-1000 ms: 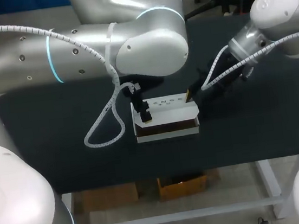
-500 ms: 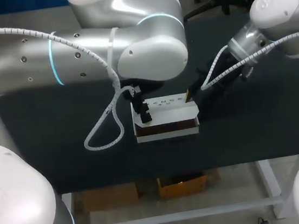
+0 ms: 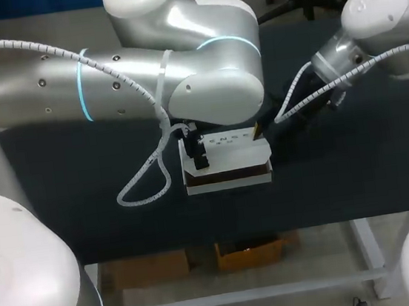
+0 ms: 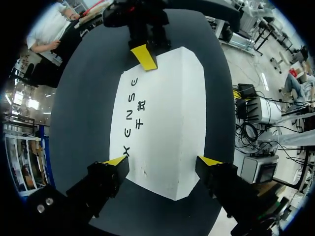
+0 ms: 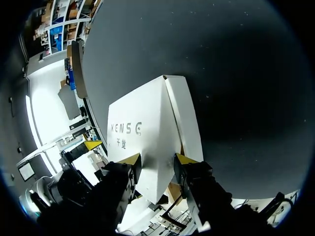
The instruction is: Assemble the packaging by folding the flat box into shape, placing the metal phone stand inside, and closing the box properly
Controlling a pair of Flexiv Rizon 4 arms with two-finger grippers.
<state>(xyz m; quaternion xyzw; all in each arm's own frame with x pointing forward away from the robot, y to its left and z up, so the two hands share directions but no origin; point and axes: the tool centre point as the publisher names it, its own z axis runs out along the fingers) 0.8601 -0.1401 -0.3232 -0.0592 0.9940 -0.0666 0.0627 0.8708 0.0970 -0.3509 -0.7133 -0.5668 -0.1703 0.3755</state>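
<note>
- Box: white carton standing about mid-table on the dark table, long side parallel to the front edge. It is set well back from that edge and from both side edges.
- Lid: the printed top panel slopes up toward the front. In the head view a brown strip of the interior shows between the lid's front edge and the white front wall, so the lid is not seated.
- Left gripper: over the box's left end. In the left wrist view the gripper spans the short end of the box, with the lid's two long edges running up to it on either side. Whether it presses those edges or only stands beside them cannot be told.
- Right gripper: at the box's rear right corner. In the right wrist view the gripper is part open on the corner ridge of the box, one tip on the printed face and one on the narrow side panel, both in contact.
- Room: dark tabletop shows in a broad band in front of the box and in a wide stretch to its right. Behind it the two arms crowd the space.
- Cable loop: white spiral hose hanging from the left arm. It hangs over the table left of the box, near it but apart.
</note>
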